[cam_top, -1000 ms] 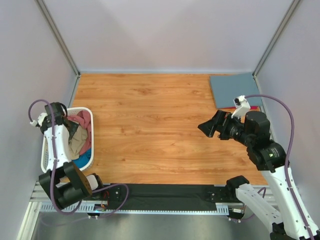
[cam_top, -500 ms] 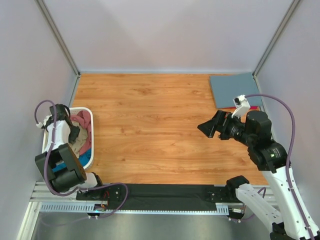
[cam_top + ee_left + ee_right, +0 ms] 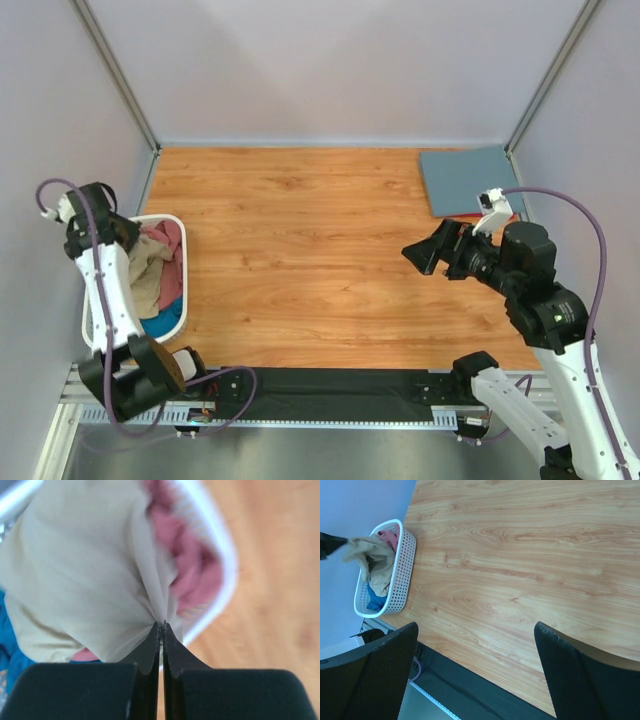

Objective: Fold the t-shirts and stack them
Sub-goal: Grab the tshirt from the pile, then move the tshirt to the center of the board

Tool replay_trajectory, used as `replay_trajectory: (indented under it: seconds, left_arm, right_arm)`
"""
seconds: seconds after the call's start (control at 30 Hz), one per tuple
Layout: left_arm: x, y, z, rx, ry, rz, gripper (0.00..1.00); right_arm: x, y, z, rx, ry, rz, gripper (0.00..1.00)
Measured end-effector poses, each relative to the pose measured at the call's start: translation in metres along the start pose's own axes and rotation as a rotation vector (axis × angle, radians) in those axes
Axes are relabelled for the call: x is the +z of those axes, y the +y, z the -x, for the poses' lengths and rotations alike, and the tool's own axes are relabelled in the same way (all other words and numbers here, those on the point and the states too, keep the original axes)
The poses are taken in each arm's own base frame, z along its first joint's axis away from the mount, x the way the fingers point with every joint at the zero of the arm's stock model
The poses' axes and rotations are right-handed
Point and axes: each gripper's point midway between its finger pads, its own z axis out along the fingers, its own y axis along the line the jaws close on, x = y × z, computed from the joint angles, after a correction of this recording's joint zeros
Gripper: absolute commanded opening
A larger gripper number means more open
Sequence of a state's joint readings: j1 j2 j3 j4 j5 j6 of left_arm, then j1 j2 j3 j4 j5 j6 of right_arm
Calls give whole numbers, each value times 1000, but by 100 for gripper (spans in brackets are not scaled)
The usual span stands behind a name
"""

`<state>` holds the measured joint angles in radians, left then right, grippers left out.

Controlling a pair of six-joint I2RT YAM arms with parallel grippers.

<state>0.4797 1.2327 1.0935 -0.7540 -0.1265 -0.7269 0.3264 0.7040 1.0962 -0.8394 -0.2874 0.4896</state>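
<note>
My left gripper (image 3: 161, 627) clamps the tan shirt (image 3: 85, 580) above the basket (image 3: 405, 570) to pull it free; my right gripper (image 3: 476, 627) gapes empty.

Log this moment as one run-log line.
stage: pick | left gripper: shut on tan t-shirt over laundry basket | right gripper: open above table | folded: slate blue t-shirt, far right corner

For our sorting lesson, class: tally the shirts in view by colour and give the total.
Tan shirt: 1
Pink shirt: 1
Teal shirt: 1
Slate blue shirt: 1
Red shirt, only an edge showing: 1
Total: 5
</note>
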Motion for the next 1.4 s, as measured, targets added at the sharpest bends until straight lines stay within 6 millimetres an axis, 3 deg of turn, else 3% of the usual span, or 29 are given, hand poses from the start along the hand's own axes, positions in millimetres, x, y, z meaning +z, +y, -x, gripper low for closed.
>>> replay_trajectory:
  seconds: [0.07,0.17,0.3,0.43,0.67,0.73,0.83,0.87,0.9,0.97,1.0,1.03,1.13,1.3,1.4]
  left_arm:
    - [-48,-29,33,-13,-111,-148,0]
    - [-142,-74,77,-19,-268,-413,0]
    - [-241,-116,88,10,-342,-723,0]
    - [-302,-150,55,83,-256,-986,0]
    - [-354,-194,-57,320,129,-1296,0]
    - [-354,-199,-95,403,233,-1337,0]
    - [-323,-190,-160,506,396,-1318,2]
    - [-309,-185,-178,532,441,-1295,10]
    - [-289,-176,-202,567,502,-1251,25]
    - [-244,-156,-244,637,606,-1129,46]
    - [-223,-145,-260,668,648,-1056,63]
    - [-203,-135,-272,694,672,-986,69]
    - [-164,-102,-285,744,674,-825,78]
    - [-154,-89,-274,786,578,-798,79]
    - [-143,-80,-282,792,588,-791,78]
  right_arm:
    - [-5,1,4,-7,-21,-1,100]
    - [-10,2,6,-11,-48,-6,100]
    - [-19,5,10,-12,-80,1,100]
    - [-20,5,10,0,-80,-3,100]
    - [-19,3,8,17,-74,-9,100]
    - [-17,2,7,22,-70,-12,99]
    - [-11,-2,3,29,-49,-26,99]
    - [-7,-5,0,34,-35,-34,98]
    - [-2,-10,-4,40,-15,-47,98]
    - [9,-20,-14,54,27,-76,97]
    - [15,-25,-19,62,55,-94,96]
    - [22,-31,-25,71,82,-113,95]
    - [40,-49,-43,99,164,-170,91]
    - [68,-80,-79,175,298,-271,84]
    - [85,-95,-94,219,350,-322,84]
